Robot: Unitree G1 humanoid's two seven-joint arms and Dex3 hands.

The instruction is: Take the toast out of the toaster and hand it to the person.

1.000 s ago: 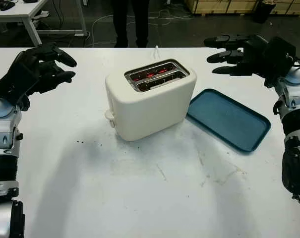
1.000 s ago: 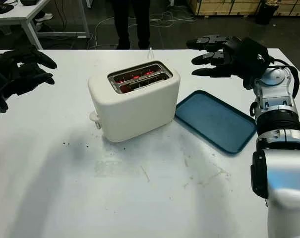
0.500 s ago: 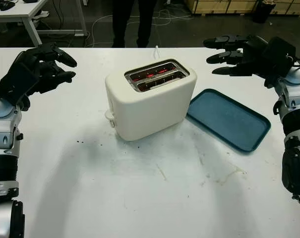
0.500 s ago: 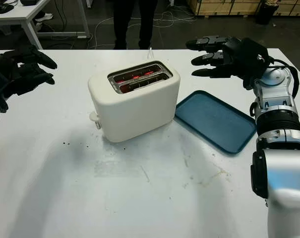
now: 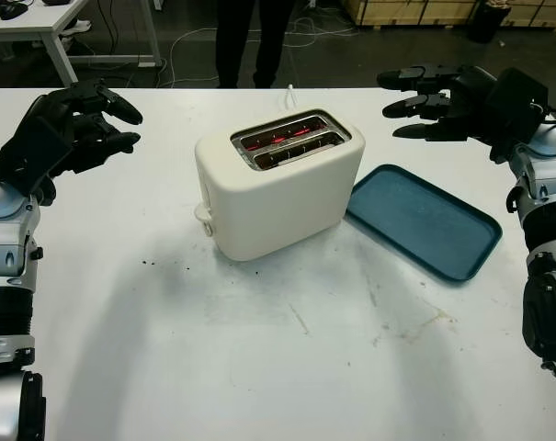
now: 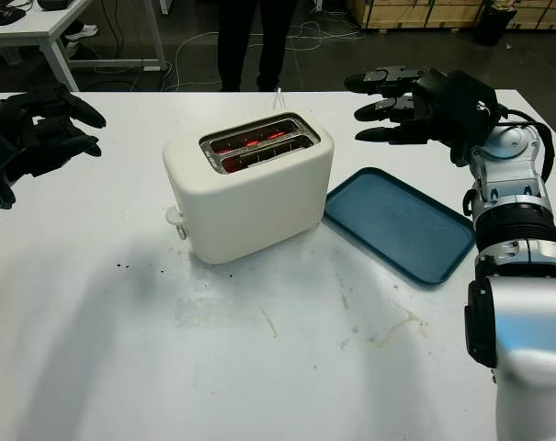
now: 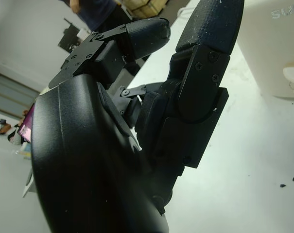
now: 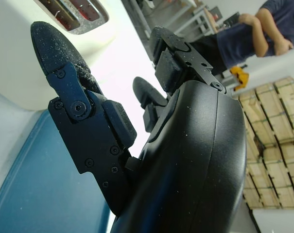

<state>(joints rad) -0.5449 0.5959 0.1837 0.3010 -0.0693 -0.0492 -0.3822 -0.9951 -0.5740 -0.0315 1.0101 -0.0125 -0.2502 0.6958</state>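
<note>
The toaster [image 7: 278, 43] bears partial embossed letters "SUN".

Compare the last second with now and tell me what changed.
The person behind the table shifted slightly to the robot's right. Nothing was grasped or released: the left hand and right hand stay open, flanking the toaster; the tray is unmoved.

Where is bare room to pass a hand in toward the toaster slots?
Bare white table lies in front of the cream toaster and on its left, toward the open left hand. On its right the blue tray nearly touches the toaster; the open right hand hovers beyond the tray.
</note>
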